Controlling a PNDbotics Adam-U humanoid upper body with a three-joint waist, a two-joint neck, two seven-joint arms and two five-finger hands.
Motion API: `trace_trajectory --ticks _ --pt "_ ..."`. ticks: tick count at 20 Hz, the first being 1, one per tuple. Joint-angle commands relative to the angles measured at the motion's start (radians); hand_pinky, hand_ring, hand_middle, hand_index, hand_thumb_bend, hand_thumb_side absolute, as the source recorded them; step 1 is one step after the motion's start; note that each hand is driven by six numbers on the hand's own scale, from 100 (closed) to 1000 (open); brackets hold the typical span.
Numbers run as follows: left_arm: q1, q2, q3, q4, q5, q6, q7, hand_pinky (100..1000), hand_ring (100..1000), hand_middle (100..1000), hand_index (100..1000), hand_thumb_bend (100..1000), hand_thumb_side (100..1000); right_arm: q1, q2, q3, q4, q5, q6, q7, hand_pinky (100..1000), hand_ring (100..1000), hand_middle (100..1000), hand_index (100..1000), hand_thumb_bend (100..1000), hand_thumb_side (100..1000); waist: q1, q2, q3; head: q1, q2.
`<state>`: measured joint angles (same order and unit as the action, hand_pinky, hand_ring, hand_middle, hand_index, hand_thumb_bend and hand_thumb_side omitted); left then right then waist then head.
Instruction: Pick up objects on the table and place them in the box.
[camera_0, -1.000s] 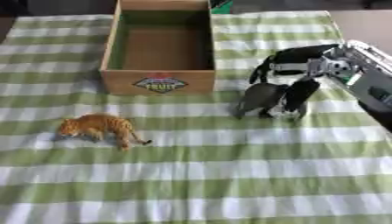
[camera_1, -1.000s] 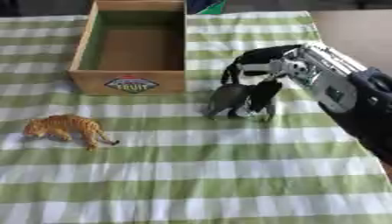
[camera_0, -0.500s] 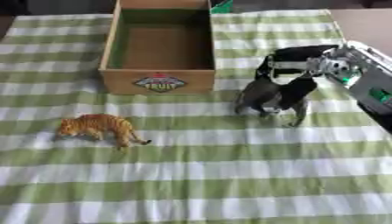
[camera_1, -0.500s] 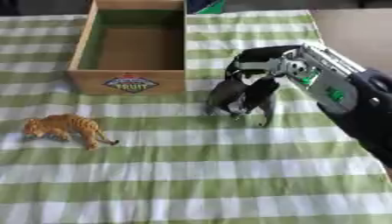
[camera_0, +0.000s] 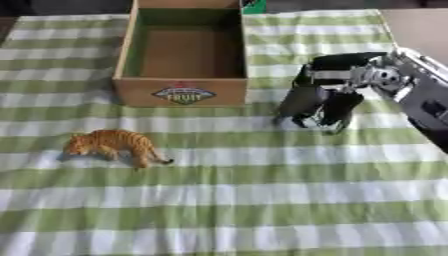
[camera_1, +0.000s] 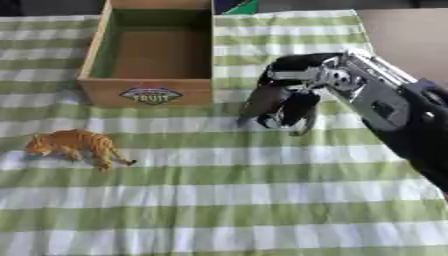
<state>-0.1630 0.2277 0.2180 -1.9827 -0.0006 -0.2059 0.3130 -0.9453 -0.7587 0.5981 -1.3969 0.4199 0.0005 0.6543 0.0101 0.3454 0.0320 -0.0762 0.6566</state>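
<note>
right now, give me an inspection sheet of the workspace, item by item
surface: green and white striped cloth covers the table.
job's things: cardboard box open at the far middle, nothing seen inside; orange tiger figure stands on the cloth near the left side; dark grey animal figure is in the right hand.
clutter: a green thing behind the box.
hands: right hand curled over the grey figure; left hand not in view.
cables: nothing seen.
surroundings: bare tabletop at the far right.
</note>
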Motion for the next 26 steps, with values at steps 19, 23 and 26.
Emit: trace_trajectory --ticks 19,23,26 --pt "-0.004 0.011 -0.001 -0.017 -0.001 0.006 -0.008 460 642 590 741 100 983 -0.069 -0.052 -0.067 -0.073 -0.055 -0.009 -0.066 634 642 342 510 100 466 -0.008 -0.024 -0.002 0.0 -0.014" --pt "-0.005 0.013 -0.001 -0.017 0.0 0.008 -0.007 460 642 590 741 100 984 -0.1 -0.048 -0.068 -0.061 -0.048 -0.03 -0.082 623 631 334 417 100 441 -0.014 -0.026 -0.002 0.002 -0.017" --pt "-0.004 0.014 -0.001 -0.017 0.001 0.009 -0.008 460 642 589 740 100 982 -0.129 -0.035 -0.065 -0.04 -0.032 -0.055 -0.097 616 623 314 360 100 434 -0.018 -0.027 -0.001 0.003 -0.018"
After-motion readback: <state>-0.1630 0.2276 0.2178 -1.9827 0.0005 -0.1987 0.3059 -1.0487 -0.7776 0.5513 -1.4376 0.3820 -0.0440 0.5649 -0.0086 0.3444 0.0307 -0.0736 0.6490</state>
